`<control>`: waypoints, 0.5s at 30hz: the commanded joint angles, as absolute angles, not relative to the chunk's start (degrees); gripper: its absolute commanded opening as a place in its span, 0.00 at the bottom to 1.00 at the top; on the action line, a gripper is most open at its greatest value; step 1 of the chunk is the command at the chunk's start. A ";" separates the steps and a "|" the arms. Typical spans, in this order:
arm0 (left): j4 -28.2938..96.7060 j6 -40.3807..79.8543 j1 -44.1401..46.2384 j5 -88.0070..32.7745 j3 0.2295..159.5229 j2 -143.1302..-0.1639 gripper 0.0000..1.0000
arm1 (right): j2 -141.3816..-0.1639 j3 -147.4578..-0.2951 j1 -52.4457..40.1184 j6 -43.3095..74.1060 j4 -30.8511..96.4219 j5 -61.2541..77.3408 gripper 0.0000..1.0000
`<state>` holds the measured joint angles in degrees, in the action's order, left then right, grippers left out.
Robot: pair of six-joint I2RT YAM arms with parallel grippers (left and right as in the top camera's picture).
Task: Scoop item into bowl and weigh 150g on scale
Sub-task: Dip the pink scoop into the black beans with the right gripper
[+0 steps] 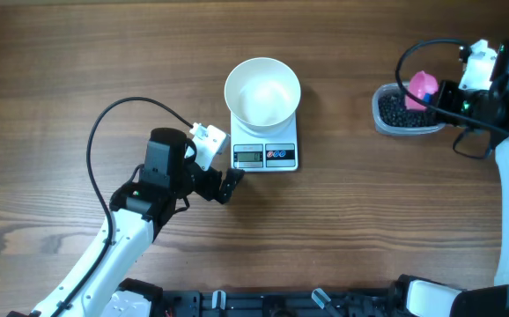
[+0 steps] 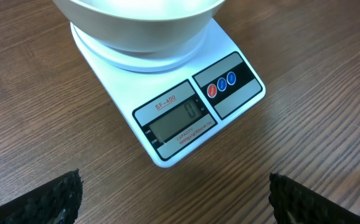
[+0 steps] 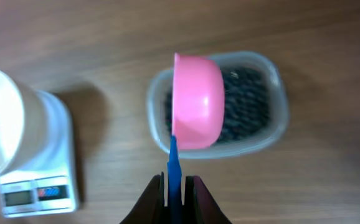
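The white bowl [image 1: 262,91] stands empty on the white scale [image 1: 266,156], whose display [image 2: 181,121] reads zero. My left gripper [image 1: 231,185] sits just off the scale's front left corner, open, with only bare wood between its black fingers [image 2: 52,199]. At the far right, my right gripper [image 3: 174,186] is shut on the blue handle [image 3: 173,163] of a pink scoop [image 3: 198,102]. The scoop hangs over a clear tub [image 3: 279,127] holding the black beads [image 3: 248,99]. In the overhead view the scoop [image 1: 424,85] is above the tub [image 1: 387,123].
The right arm's black cable [image 1: 404,62] loops above the tub. The left arm's cable [image 1: 105,132] arcs over the table at left. The arm bases [image 1: 237,304] line the front edge.
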<state>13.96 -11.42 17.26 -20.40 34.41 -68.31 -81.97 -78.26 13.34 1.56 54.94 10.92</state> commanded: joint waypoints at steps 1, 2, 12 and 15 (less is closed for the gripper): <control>14.00 -11.09 17.47 -20.05 34.28 -68.31 1.00 | -81.21 -79.50 13.74 0.01 54.92 -0.73 0.04; 14.00 -11.11 17.47 -20.05 34.28 -68.31 1.00 | -82.15 -79.50 13.74 -0.75 54.85 -2.85 0.04; 14.00 -11.11 17.47 -20.05 34.28 -68.31 1.00 | -93.73 -79.37 13.23 -4.03 54.65 -2.81 0.04; 14.00 -11.09 17.47 -20.05 34.28 -68.31 1.00 | -96.25 -79.37 11.31 -4.56 53.78 -3.03 0.04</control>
